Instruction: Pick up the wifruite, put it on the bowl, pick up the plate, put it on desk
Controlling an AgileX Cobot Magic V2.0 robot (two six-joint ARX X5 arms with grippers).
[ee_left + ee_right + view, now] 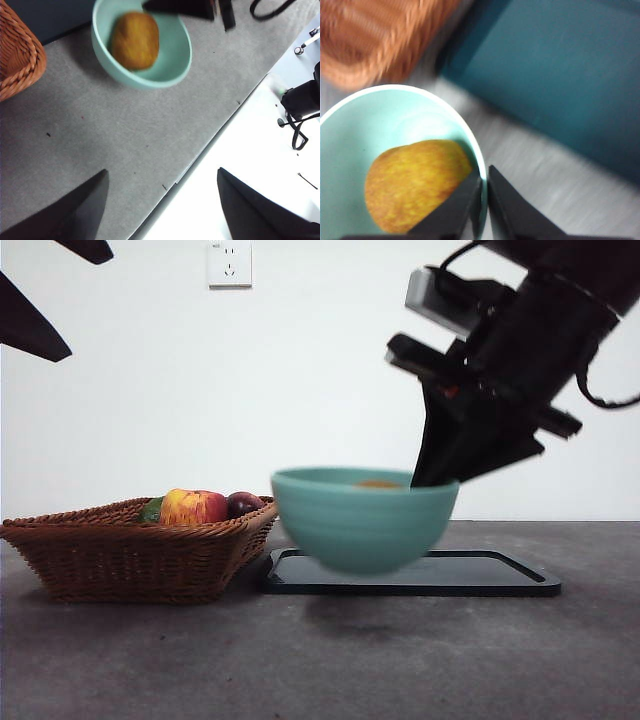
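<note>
No readable text, label, brand, number or sign is showing on anything in any of the three views.

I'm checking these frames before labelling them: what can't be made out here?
- Wifruite: front view shows only a sliver; the bowl rim hides the rest.
- Basket: smeared by motion blur in the right wrist view.
- Green item in the basket: mostly hidden behind the apple and wicker rim.
- Right gripper clamps the bowl's rim.
- Left gripper: open; arm cut off by the edge.
</note>
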